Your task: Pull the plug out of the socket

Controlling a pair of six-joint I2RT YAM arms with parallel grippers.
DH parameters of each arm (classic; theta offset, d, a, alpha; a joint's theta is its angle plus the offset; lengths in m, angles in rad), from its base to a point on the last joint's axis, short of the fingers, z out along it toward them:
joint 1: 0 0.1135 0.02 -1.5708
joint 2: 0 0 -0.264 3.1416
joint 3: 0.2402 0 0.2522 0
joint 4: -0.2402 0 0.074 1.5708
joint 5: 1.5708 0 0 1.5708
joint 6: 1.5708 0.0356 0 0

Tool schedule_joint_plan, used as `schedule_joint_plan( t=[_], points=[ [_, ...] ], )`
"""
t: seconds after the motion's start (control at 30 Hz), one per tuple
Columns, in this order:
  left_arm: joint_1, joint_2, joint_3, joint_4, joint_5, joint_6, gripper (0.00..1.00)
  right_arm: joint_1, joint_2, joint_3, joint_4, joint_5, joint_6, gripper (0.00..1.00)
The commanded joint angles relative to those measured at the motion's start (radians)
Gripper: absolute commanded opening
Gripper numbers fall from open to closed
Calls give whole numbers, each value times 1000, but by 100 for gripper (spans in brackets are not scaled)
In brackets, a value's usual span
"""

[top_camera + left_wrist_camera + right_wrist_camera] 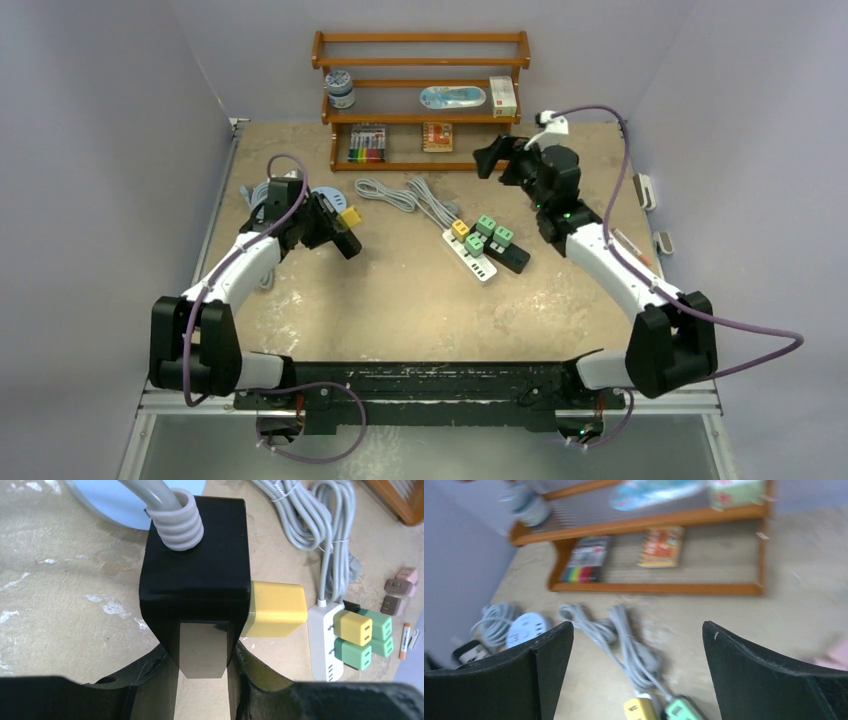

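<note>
My left gripper (338,226) is shut on a black socket block (195,575) with a grey ribbed cable at its top. A yellow plug (276,609) sticks out of the block's right side, and it also shows in the top view (350,215). In the left wrist view the gripper (200,652) holds the block's lower end between its fingers. My right gripper (493,158) is open and empty, raised near the shelf, well away from the block. In the right wrist view (638,647) its fingers stand wide apart over the table.
A white power strip (478,268) with a yellow plug (460,228) and green plugs (487,224) lies mid-table beside a black strip (512,260). Coiled grey cable (400,192) lies behind it. A wooden shelf (420,120) stands at the back. A round blue socket (526,628) lies at the left.
</note>
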Motion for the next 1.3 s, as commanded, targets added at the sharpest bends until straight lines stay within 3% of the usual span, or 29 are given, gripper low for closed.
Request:
schedule_joint_plan(
  t=[0.0, 0.07, 0.13, 0.23, 0.33, 0.4, 0.47, 0.53, 0.67, 0.8, 1.1, 1.27],
  points=[
    [7, -78, 67, 55, 58, 86, 0, 97, -67, -99, 350, 90, -149, 99],
    [5, -90, 64, 55, 64, 90, 0, 98, -48, -166, 567, -9, -94, 99],
    [5, -96, 58, 55, 67, 93, 0, 124, 1, -149, 603, -59, -84, 99],
    [5, -113, 55, 48, 59, 93, 0, 280, 58, -13, 467, 141, -286, 99],
    [5, -128, 51, 37, 47, 96, 0, 374, 54, 18, 518, 271, -413, 99],
    [5, -135, 46, 42, 49, 96, 0, 377, 42, -36, 631, 240, -369, 99],
    [5, -135, 42, 47, 50, 94, 0, 373, 36, -98, 646, 242, -187, 99],
    [5, -128, 44, 50, 54, 93, 0, 341, 64, -88, 645, -24, -195, 99],
    [5, -129, 52, 46, 55, 96, 0, 350, 161, 113, 353, -144, -256, 94],
    [5, -129, 48, 42, 52, 95, 0, 357, 186, 129, 352, -168, -270, 99],
    [5, -124, 50, 40, 50, 104, 0, 407, 340, 312, 124, -129, -335, 99],
    [5, -124, 52, 41, 62, 112, 0, 409, 434, 426, 12, -212, -351, 99]
  ],
)
